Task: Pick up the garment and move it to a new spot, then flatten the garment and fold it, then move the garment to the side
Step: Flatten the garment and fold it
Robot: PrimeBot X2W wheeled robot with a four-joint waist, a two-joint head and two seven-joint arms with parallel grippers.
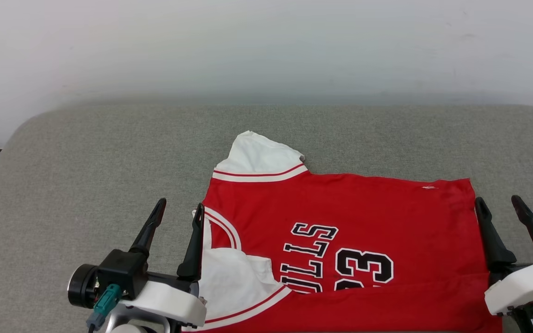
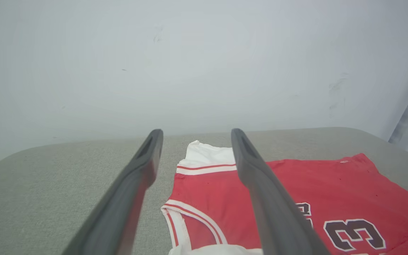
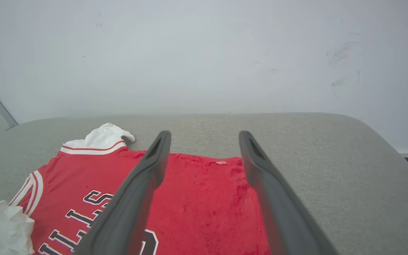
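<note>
Grey padded surface by a white wall, red BULLS 23 jersey spread across the near middle, fold step looks underway.
Left gripper at collar end, right gripper at hem end, both spread wide and empty. Near edge looks lapped over the print, near sleeve bunched. Next probably: pinch far edge, fold again, keep layers aligned.

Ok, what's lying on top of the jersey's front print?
The near white sleeve and a folded-over red strip of the garment lie over the near edge of the black print. The lettering beneath them is covered and cannot be read whole.
</note>
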